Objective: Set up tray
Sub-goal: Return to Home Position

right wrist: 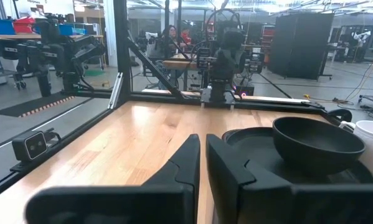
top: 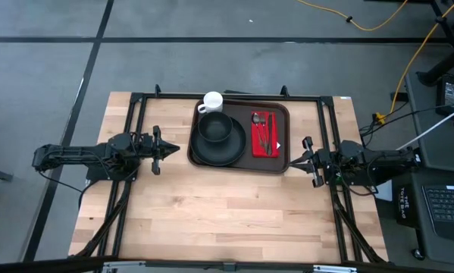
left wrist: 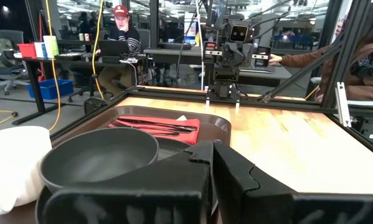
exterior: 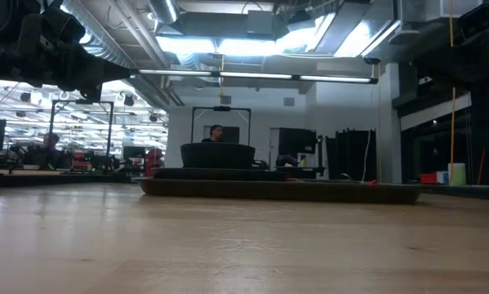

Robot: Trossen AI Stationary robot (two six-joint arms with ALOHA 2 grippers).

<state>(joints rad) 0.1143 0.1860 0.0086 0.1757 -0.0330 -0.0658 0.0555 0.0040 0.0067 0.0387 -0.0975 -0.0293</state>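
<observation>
— High view: we see the tray (top: 239, 108) on the wooden table (top: 211, 212), between both arms. It is dark brown and rectangular, with rounded corners and a raised rim.
— We agree. It carries a black plate (top: 219, 157), a bowl (top: 214, 127), a white mug (top: 212, 101) and a red napkin (top: 255, 150) under black cutlery.
— And the claws?
— We find the left gripper (top: 175, 149) near the tray's left edge, fingers together, holding nothing. The right gripper (top: 292, 160) sits just beside its right corner, likewise closed and holding nothing. Any lettering is too small for us to read.
</observation>
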